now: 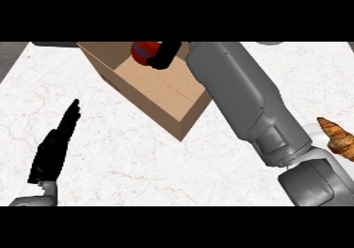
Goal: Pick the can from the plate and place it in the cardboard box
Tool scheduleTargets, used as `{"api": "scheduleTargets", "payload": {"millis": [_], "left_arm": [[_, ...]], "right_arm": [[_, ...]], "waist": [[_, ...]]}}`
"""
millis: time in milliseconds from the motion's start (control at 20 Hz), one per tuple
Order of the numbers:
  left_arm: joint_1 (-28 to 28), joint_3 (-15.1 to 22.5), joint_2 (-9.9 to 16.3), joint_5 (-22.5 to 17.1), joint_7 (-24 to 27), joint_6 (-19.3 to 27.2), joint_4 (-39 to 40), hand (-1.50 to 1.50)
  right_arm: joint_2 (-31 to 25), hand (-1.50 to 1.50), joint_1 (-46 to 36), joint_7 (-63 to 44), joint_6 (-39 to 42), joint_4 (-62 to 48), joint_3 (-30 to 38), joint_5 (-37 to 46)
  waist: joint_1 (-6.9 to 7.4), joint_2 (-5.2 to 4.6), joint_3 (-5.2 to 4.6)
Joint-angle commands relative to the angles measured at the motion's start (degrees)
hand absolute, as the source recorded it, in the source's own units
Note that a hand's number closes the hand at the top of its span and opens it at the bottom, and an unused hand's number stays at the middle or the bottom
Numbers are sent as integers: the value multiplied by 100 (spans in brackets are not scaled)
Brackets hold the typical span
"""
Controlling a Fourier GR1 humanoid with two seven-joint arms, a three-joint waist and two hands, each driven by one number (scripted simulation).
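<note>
A: Looking from the biggest thing down: the counter [136, 160] is pale marble, lightly veined, running to a grey strip at the far left edge. What step would you call this?

B: The placing step, by my judgement. The right forearm [240, 97] reaches from the lower right up to the cardboard box [161, 97], which sits open on the far middle of the counter, one corner pointing toward the robot.

A: And the can?

B: The can [142, 52] is red with a blue band, held at the top edge of the view over the box's open mouth. The right hand [167, 55] has its black fingers curled round it. It looks above the opening, not resting inside; how high, I cannot tell.

A: So what does the next move call for?

B: Probably lowering it between the box walls and then uncurling the fingers, keeping clear of the near flap.

A: The other arm?

B: The left hand [56, 145] rests at the lower left, fingers straight and holding nothing, well apart from the box.

A: Anything smaller?

B: A croissant [340, 140] at the right edge, just beside the right arm's elbow. Only a pale sliver shows under it, perhaps the plate; I cannot say.
</note>
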State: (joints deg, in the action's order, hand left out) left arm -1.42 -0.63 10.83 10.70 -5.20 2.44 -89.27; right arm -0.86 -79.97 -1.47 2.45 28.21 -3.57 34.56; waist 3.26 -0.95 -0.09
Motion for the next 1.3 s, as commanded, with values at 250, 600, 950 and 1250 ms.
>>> {"api": "scheduleTargets", "payload": {"millis": [250,600,950,1250], "left_arm": [[16,-13,55,22,275,-98,155,0],[-493,118,-87,55,-7,-138,383,0],[-189,-57,-5,29,252,-67,352,0],[-204,-23,22,39,-46,-100,18,0]], "right_arm": [[85,-150,-114,126,-506,-1339,-31,-287],[86,-150,-64,432,-1145,-1389,174,-1071],[86,-150,160,1075,-1980,-1183,1208,-2000],[-295,-150,180,1472,-1801,-1116,2059,-2739]], "waist": [[155,-51,-2],[369,-121,0],[196,-95,8],[68,-46,15]]}}
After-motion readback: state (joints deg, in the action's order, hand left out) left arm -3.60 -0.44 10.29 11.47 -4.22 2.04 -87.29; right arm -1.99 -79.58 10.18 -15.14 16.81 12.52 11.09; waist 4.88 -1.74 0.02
